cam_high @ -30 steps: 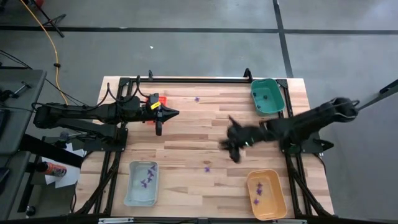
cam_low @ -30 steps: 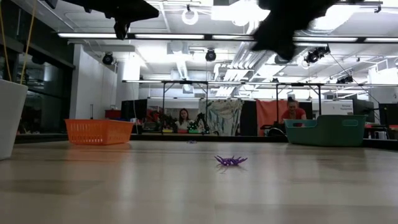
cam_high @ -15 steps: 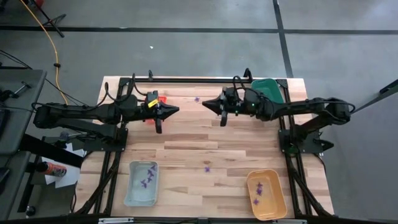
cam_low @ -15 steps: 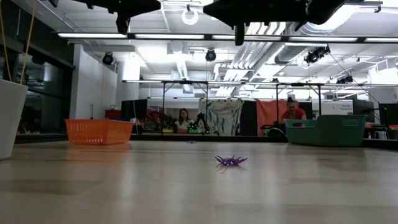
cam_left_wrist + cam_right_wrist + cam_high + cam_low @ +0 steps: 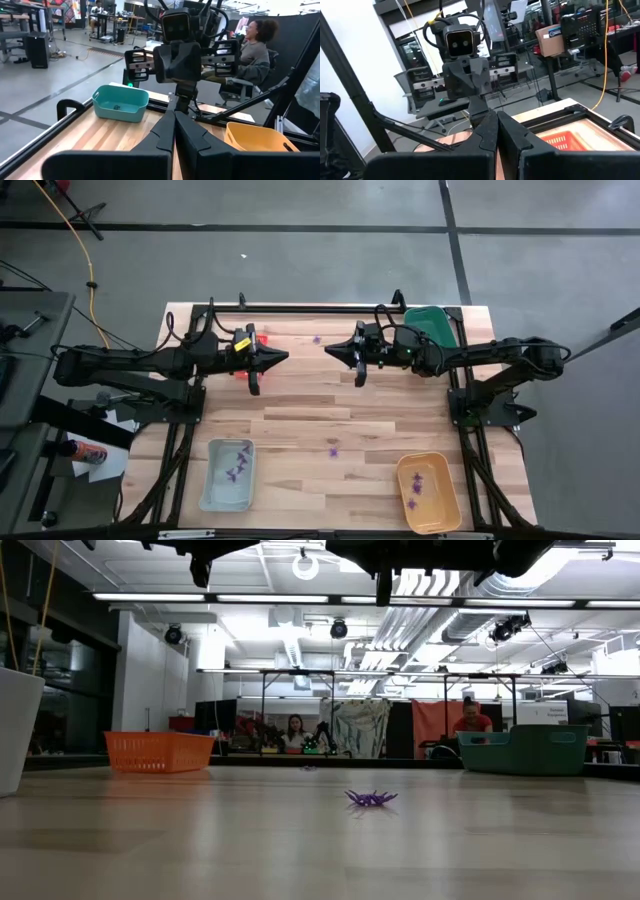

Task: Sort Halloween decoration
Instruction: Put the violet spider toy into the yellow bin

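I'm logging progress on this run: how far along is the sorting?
Done: purple pieces lie in the pale blue tray and the orange tray, and a dark piece in the green tray. In hand: nothing; the left gripper and right gripper are shut and empty, facing each other above the far side of the table. Left: a purple piece mid-table and another near the far edge.

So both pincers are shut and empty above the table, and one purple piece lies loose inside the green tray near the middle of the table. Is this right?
Not quite. The purple piece lies loose on the bare table, not inside the green tray, which sits at a far corner; the high view shows it. The left pincer and right pincer are indeed shut and empty above the table.
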`<state>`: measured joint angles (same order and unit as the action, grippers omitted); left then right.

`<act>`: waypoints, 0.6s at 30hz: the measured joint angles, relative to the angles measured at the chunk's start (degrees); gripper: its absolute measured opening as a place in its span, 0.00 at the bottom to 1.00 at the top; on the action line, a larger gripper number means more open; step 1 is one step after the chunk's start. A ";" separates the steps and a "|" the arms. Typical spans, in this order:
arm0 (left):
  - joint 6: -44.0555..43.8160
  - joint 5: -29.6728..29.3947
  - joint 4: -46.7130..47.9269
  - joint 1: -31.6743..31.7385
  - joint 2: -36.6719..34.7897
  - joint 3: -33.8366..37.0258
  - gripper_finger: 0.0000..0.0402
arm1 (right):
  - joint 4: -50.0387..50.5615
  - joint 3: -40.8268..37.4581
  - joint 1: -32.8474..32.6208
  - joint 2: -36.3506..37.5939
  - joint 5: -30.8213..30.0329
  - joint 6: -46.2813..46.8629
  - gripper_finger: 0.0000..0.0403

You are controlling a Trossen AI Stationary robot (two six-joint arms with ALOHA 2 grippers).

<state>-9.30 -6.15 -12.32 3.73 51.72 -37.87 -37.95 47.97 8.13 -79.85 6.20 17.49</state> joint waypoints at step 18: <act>-0.94 0.00 0.50 0.00 0.00 0.00 0.00 | 0.97 0.00 -0.04 0.00 0.01 0.42 0.00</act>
<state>-10.24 -6.15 -11.82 3.73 51.72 -37.87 -36.98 47.97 8.10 -79.85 6.22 17.91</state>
